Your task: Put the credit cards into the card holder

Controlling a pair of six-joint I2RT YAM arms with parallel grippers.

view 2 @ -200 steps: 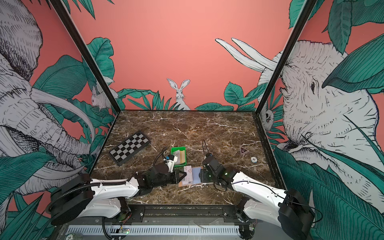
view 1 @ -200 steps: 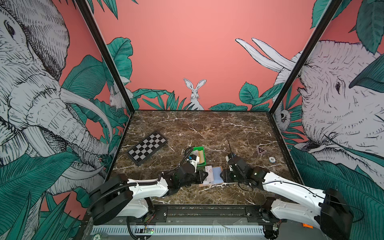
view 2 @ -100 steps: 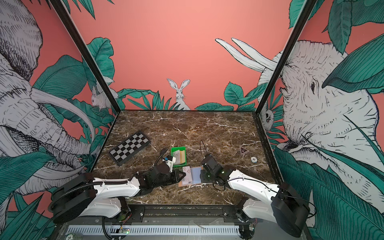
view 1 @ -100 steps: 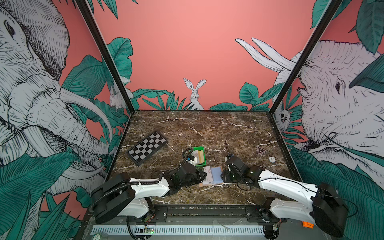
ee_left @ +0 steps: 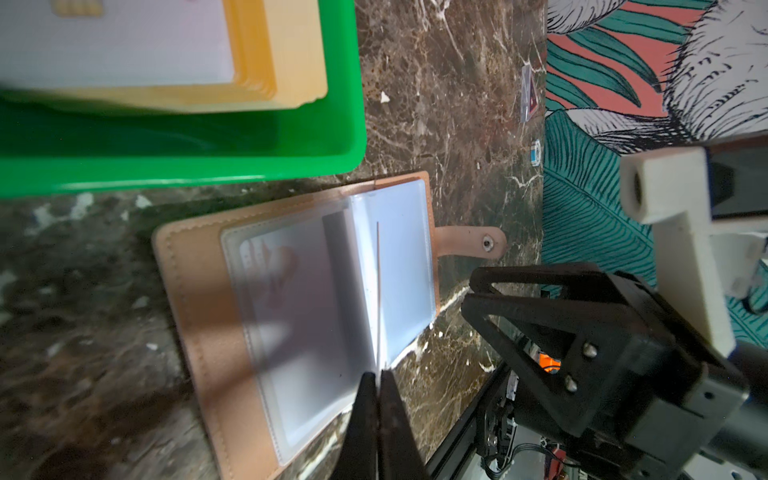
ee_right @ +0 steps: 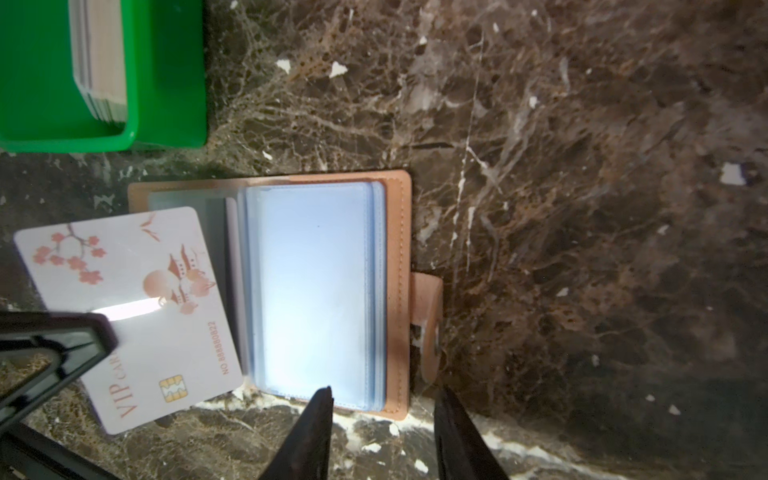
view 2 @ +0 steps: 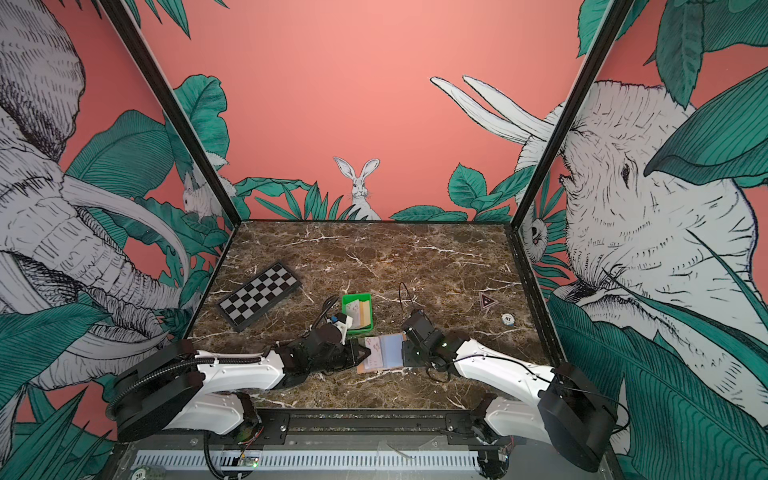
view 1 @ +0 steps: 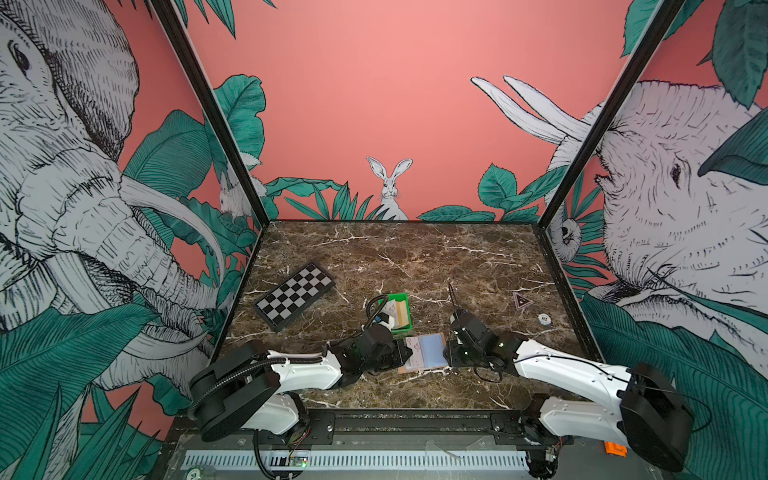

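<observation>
The card holder lies open on the marble near the front, its pale blue sleeves facing up and its snap tab off one side. My left gripper is shut on a white credit card printed with pink blossoms, and it holds the card over the holder's left half. In the left wrist view this card shows edge-on. My right gripper is open at the holder's front right corner, one finger on each side of the sleeve stack's edge. Both top views show the two grippers flanking the holder.
A small green tray just behind the holder holds more credit cards, white on a yellowish stack. A checkered board lies at the left. A triangular sticker and a small round chip sit at the right.
My right gripper has come down a little at the holder's right edge, and its jaws have narrowed. The left gripper still holds its card over the holder.
</observation>
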